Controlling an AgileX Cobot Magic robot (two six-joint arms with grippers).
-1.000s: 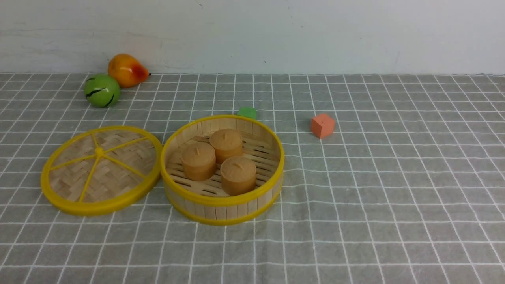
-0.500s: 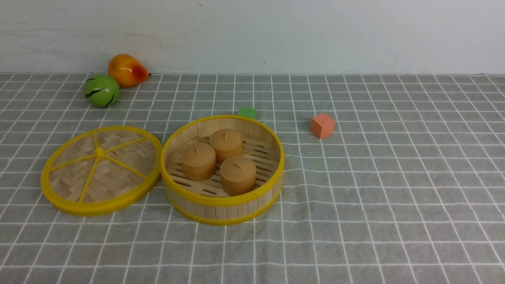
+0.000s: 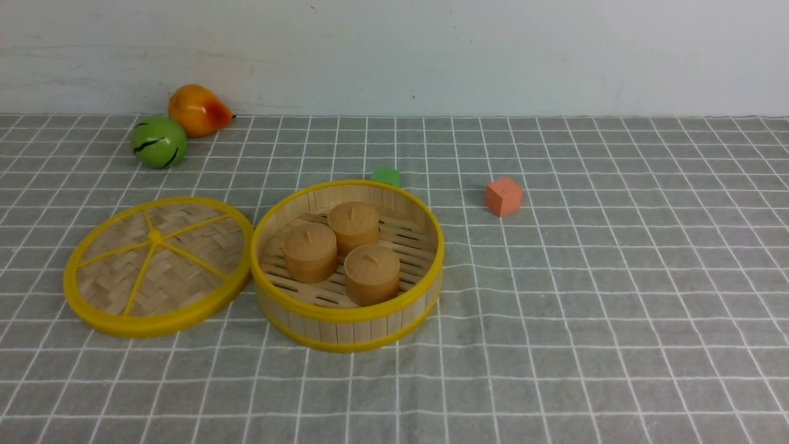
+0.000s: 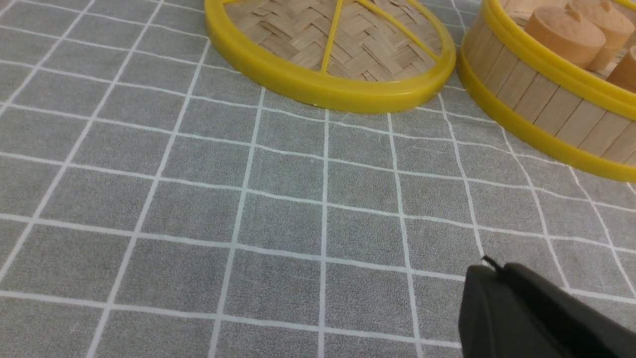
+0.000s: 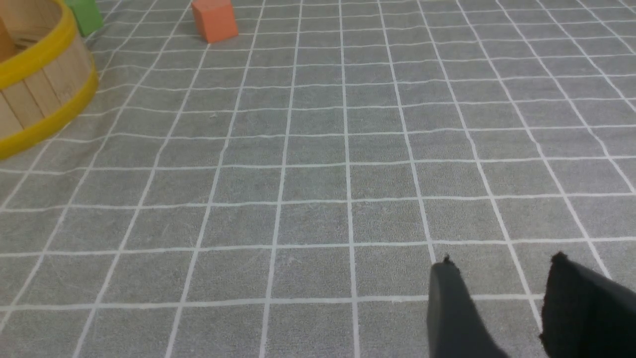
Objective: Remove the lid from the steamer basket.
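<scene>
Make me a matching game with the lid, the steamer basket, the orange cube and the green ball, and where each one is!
Things:
1. lid
2. steamer basket
3. orange cube
4. green ball

Places:
A. next to the orange-yellow pear, near the wall
B. alone on the cloth, right of the basket
C. flat on the cloth, left of the basket
D. holding three brown buns

Pairs: 1-C, 2-D, 3-B, 4-A

Plain white wall [image 3: 431, 55] behind; grey white-gridded tablecloth [image 3: 616, 296] over table.
</scene>
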